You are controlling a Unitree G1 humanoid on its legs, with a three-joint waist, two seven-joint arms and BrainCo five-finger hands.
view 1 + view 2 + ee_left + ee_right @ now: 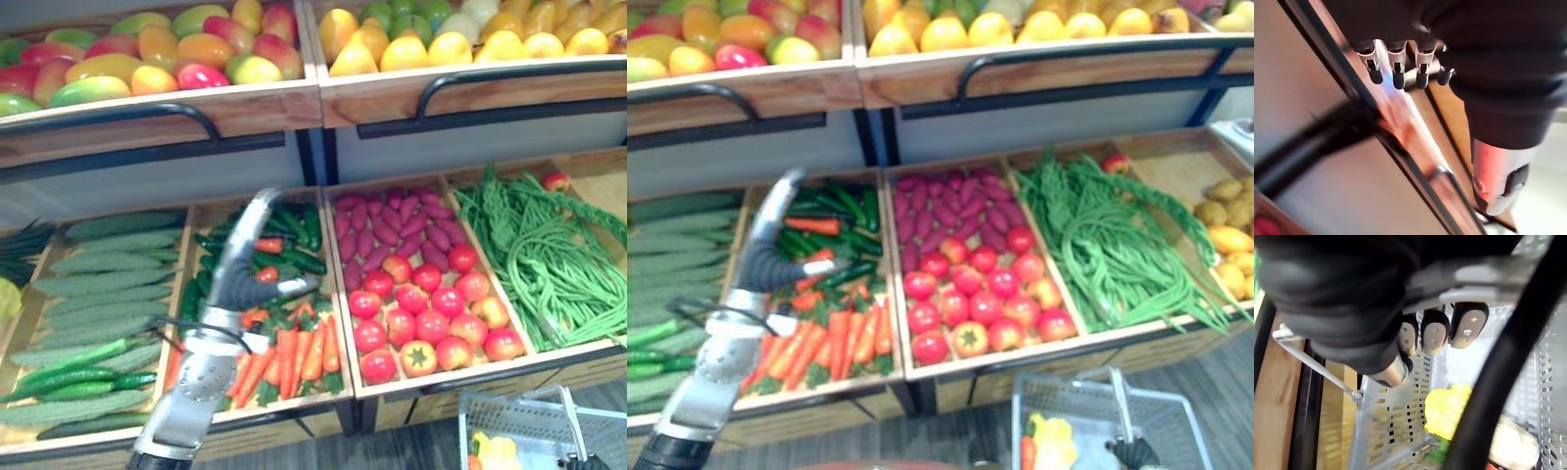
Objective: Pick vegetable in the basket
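**A:** so where was the basket (1176, 421)?

**B:** nearest thing tbh, with a yellow vegetable (1447, 409) inside and the right hand (1432, 335) curled round its handle (1122, 406). Farther back the left hand (245, 279) hung open, holding nothing, over the crate (284, 419) with carrots (294, 357) along its front edge.

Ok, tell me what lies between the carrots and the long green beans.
Between the carrots and the long green beans sits one compartment: red tomatoes in front, purple tubers behind, in both eye views.
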